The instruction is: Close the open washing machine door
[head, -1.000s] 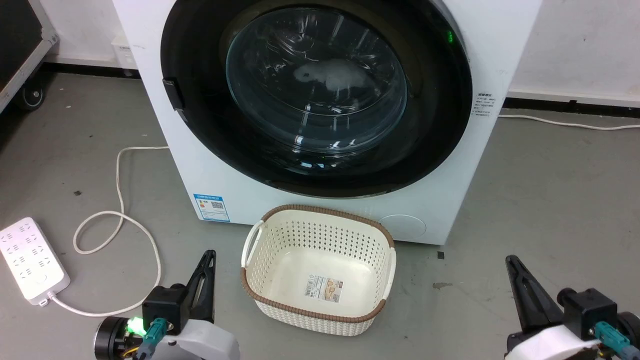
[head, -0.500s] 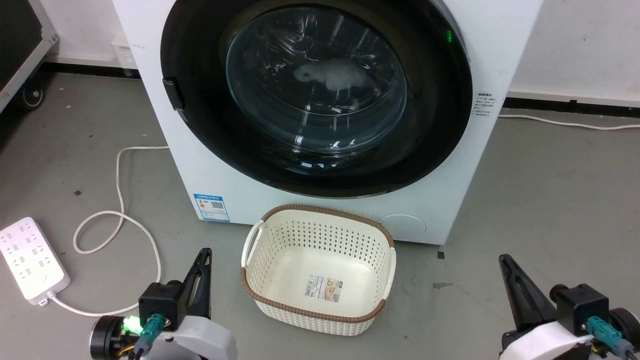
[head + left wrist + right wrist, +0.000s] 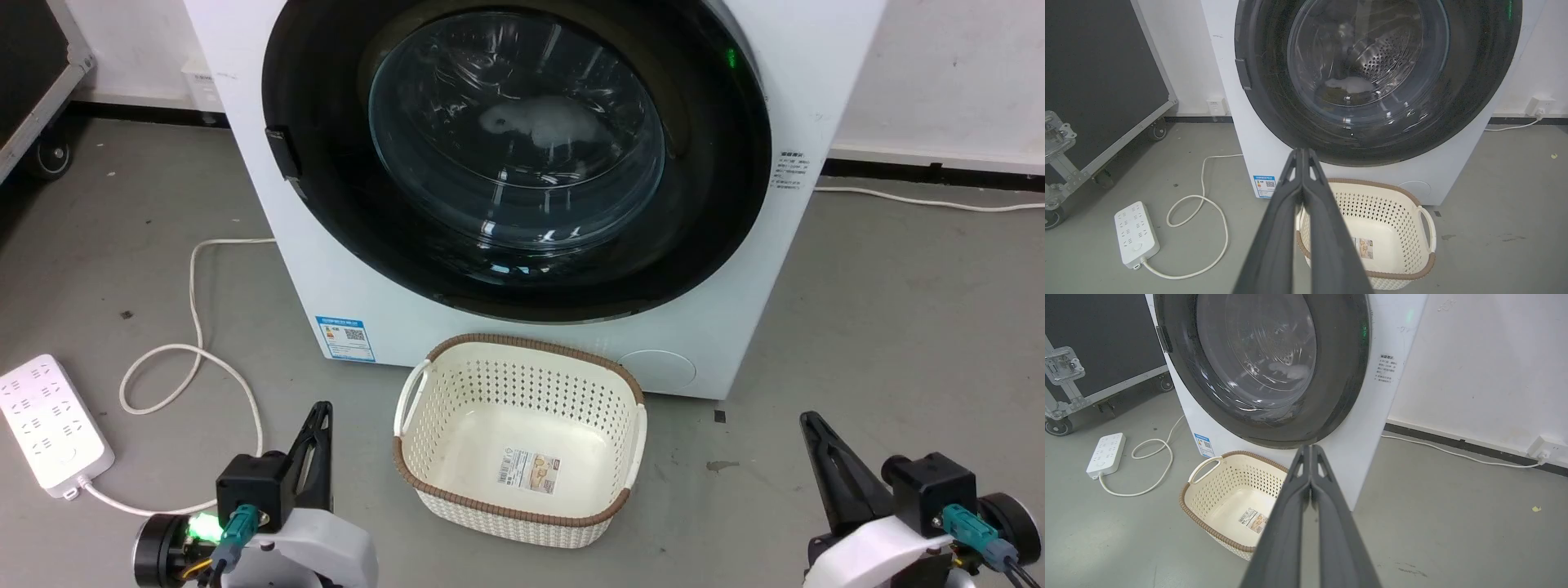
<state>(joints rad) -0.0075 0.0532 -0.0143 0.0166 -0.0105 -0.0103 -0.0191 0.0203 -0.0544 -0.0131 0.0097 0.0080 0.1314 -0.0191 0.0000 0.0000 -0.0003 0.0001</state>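
Observation:
The washing machine (image 3: 343, 278) (image 3: 1257, 155) (image 3: 1372, 428) is white and stands straight ahead. Its round black-framed door (image 3: 516, 155) (image 3: 1378, 75) (image 3: 1265, 363) lies flat against the front, and a pale item shows through the domed glass. My left gripper (image 3: 322, 408) (image 3: 1302, 151) is low at the left of the head view, fingers pressed together, holding nothing. At the lower right my right gripper (image 3: 808, 420) (image 3: 1310, 447) is shut too, with nothing in it. Both hang well short of the machine.
An empty cream basket (image 3: 620, 490) (image 3: 1425, 261) (image 3: 1200, 506) with a brown rim sits on the floor before the machine. A white power strip (image 3: 49, 425) and its looped cable (image 3: 196, 327) lie at the left. A black wheeled case (image 3: 1098, 81) stands further left.
Both grippers have slid a little to the left and up in the head view. The door and basket have stayed put.

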